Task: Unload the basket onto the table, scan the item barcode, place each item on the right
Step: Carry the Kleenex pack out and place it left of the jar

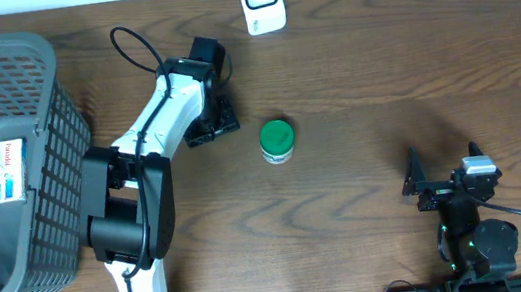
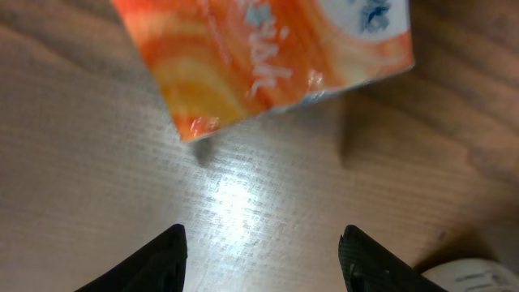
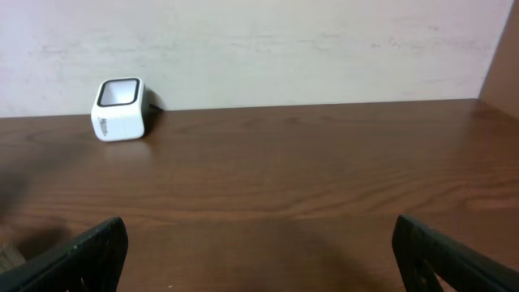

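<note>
An orange packet (image 2: pixel 268 57) with white and blue print lies flat on the wooden table, just past my left gripper's fingertips and not touching them. My left gripper (image 2: pixel 261 235) is open, with only bare table between its fingers. In the overhead view the left gripper (image 1: pixel 209 122) points down at the table and the packet is hidden beneath the arm. The white barcode scanner (image 1: pixel 261 0) stands at the table's far edge and also shows as the scanner (image 3: pixel 120 109) against the wall. My right gripper (image 1: pixel 443 164) is raised at the front right, with the jaws of the right gripper (image 3: pixel 259 235) wide open and nothing in them.
A small white jar with a green lid (image 1: pixel 277 141) stands just right of the left gripper. A grey plastic basket (image 1: pixel 48 144) at the left edge holds several snack packages. A white object (image 2: pixel 470 272) shows at the left wrist view's lower right corner.
</note>
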`<move>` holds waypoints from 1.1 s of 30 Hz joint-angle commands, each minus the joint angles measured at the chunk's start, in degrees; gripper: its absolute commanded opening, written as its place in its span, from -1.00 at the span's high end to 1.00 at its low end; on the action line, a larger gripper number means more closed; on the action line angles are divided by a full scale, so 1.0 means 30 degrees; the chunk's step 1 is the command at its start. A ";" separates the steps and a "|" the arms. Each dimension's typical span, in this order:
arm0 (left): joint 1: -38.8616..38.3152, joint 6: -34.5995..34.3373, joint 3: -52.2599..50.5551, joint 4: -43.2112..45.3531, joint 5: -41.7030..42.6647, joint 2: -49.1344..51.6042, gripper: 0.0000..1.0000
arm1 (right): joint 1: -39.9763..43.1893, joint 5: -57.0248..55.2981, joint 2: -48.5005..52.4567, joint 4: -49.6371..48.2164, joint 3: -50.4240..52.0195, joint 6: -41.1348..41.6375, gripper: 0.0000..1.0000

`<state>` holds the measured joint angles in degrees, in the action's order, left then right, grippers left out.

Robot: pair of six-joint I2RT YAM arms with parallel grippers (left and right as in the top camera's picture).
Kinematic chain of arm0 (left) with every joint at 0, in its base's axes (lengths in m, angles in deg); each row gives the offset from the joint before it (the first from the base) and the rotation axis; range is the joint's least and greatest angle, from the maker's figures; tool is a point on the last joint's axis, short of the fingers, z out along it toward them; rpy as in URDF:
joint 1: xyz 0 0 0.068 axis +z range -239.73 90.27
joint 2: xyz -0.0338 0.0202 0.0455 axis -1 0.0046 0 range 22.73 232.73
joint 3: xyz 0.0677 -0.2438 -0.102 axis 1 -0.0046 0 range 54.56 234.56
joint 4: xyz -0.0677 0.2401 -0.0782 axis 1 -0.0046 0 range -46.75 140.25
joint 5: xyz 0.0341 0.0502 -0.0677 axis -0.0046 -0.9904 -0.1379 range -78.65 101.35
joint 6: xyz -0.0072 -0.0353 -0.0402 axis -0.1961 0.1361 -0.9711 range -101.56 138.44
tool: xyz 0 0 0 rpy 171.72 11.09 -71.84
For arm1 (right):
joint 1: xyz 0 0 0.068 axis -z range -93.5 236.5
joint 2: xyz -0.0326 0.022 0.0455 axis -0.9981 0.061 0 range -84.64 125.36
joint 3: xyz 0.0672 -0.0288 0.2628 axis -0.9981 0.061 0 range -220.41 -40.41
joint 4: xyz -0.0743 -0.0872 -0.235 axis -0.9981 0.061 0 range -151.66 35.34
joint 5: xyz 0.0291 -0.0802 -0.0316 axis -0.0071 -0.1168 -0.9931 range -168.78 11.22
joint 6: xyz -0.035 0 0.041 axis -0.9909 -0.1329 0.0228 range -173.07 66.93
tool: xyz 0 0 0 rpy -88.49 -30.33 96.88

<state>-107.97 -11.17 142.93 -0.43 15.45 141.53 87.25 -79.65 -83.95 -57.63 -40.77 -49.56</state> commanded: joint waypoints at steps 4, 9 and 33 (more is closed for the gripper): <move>-0.0015 0.0372 0.0007 0.1639 -0.0401 -0.0219 -0.27 | -0.0124 -0.0044 -0.0102 0.0066 0.0015 0.0240 -0.99; 0.0117 0.0342 0.0007 0.3111 -0.1705 -0.0219 -0.87 | -0.0124 -0.0044 -0.0102 0.0066 0.0015 0.0240 -0.99; 0.1523 -0.0991 0.0007 0.5523 -0.0532 0.0386 -0.97 | -0.0124 -0.0051 -0.0095 0.0066 0.0015 0.0240 -0.98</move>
<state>-103.41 -12.91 142.96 16.05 13.24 141.57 87.10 -79.65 -83.95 -57.63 -40.77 -49.56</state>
